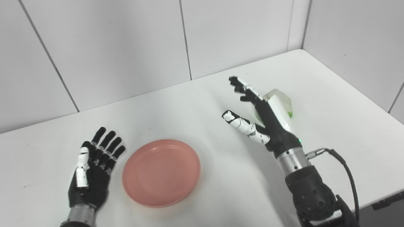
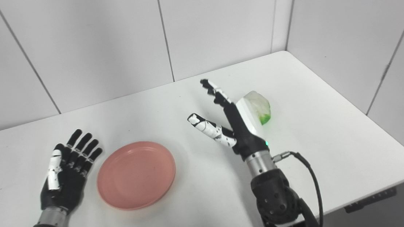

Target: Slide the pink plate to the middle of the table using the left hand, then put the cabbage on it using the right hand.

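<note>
My left hand [image 1: 91, 167] hovers over the table, fingers spread, just at 9 o'clock of the pink plate [image 1: 161, 172] | my right hand [image 1: 261, 117] raised, fingers apart, holding nothing | cabbage [image 2: 260, 106] behind it, at the plate's 2 o'clock on the tabletop [image 1: 352, 122].

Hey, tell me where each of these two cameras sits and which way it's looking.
Left eye view: on the robot's head, looking down over the white table toward the corner walls; shows both forearms, left hand and right hand.
Right eye view: beside it, a little to the right, facing the same way; the same arms and hands show.
Shared: the pink plate beside the open left hand, and the cabbage partly hidden behind the raised, open right hand.
</note>
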